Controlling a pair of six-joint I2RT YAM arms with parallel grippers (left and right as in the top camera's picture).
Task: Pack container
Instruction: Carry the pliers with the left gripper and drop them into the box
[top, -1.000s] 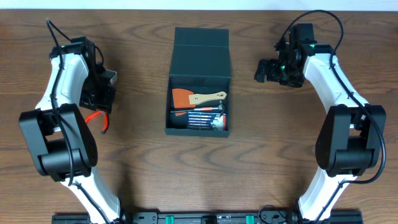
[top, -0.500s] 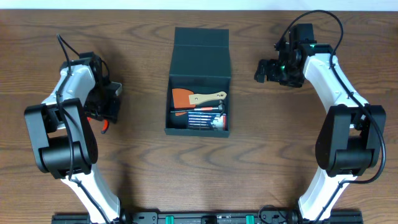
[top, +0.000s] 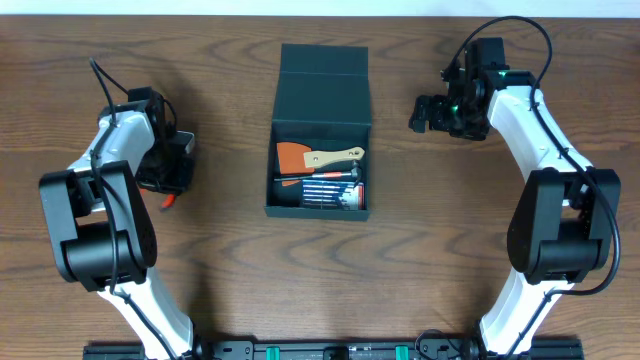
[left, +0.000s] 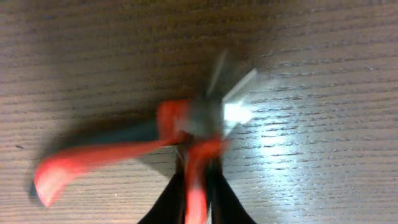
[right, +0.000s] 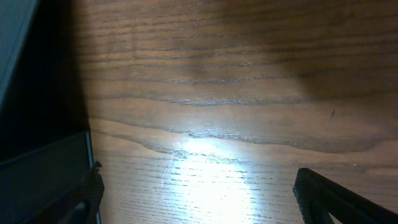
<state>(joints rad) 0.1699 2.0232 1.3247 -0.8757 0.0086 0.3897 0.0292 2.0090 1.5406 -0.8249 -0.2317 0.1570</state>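
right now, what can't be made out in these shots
- Left wrist view: blur smears the red-handled object in the left tool; its kind is unreadable.
- Overhead: the left arm hides nearly all of that object.
- Right wrist view: the bottom edge cuts off the right tool; only finger stubs show.

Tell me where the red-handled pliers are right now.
Overhead, the red-handled pliers are on the left, pinched by one handle in the left gripper, well left of the container.
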